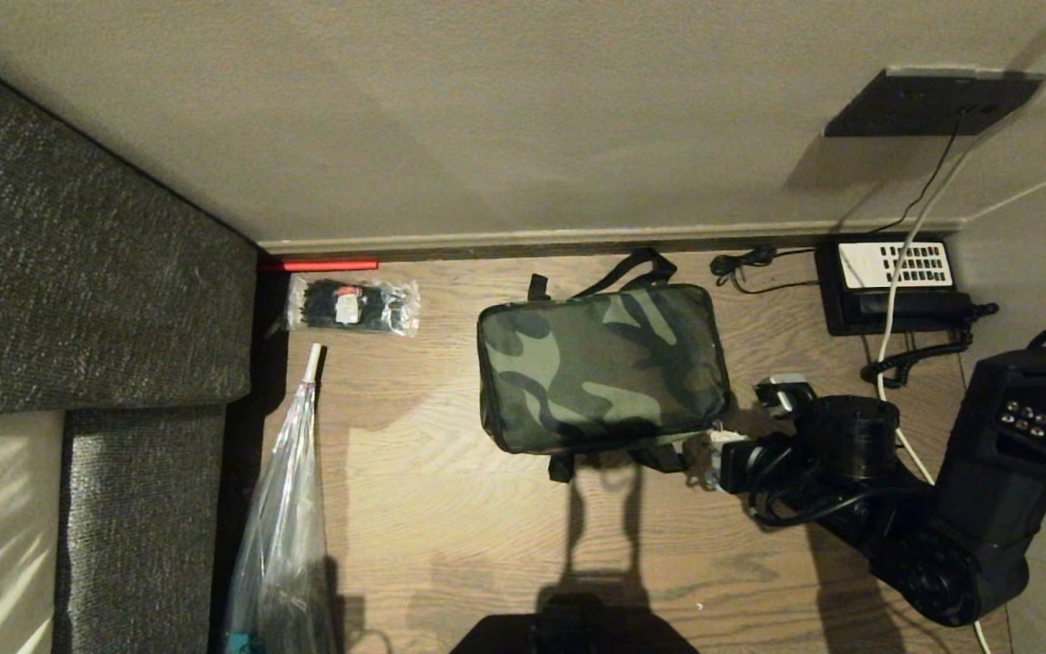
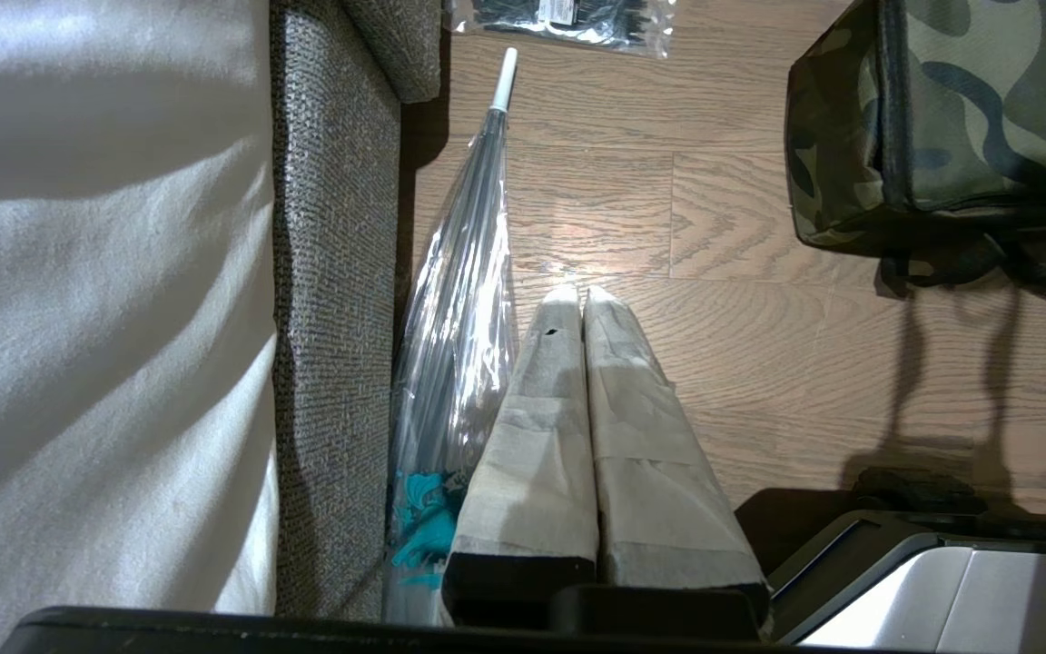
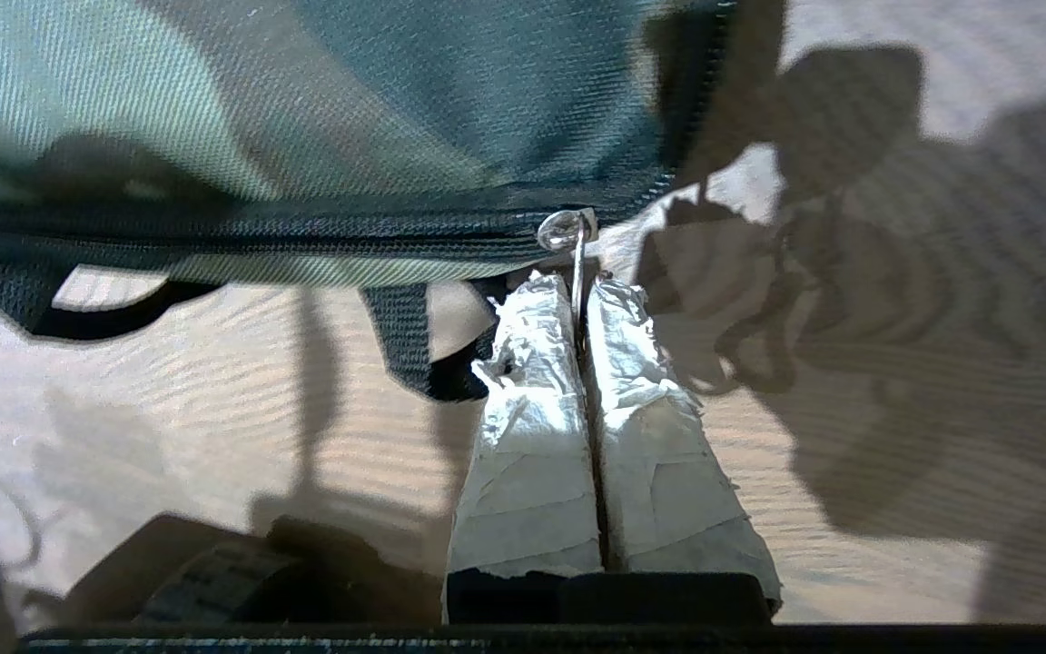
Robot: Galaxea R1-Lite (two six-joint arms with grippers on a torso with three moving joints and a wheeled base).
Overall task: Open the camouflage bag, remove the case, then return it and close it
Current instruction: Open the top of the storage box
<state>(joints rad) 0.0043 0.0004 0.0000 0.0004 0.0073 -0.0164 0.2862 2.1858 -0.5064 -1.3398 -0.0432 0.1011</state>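
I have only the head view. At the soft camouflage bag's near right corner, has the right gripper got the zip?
Observer: Yes. The right gripper is shut on the small silver zipper pull of the camouflage bag.
Operator: Has the zip opened at all?
Observer: The black zipper track beside the pull looks closed.
Operator: And the left gripper?
Observer: The left gripper is shut, empty, above the wooden floor beside a folded clear plastic umbrella.
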